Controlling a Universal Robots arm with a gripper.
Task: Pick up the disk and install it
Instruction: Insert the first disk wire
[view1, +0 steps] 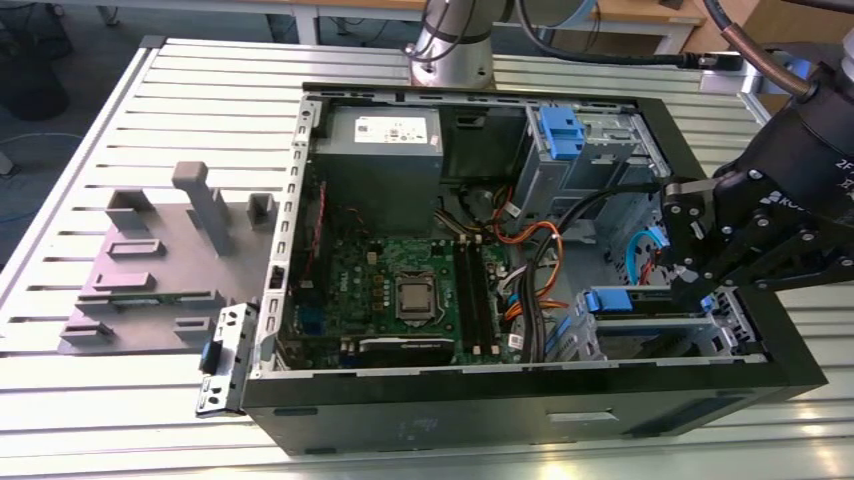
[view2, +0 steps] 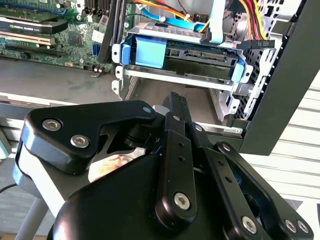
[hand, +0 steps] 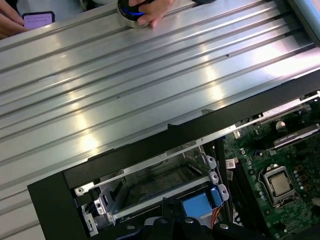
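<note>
Now the disk (view2: 200, 52) sits in its bay; pincer (view2: 175, 107) w/ jaws clenched, empty, just beside.

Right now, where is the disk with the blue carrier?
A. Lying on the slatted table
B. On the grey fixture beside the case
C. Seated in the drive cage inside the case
C: the disk sits in the drive cage, with the pincer just outside it.
</note>
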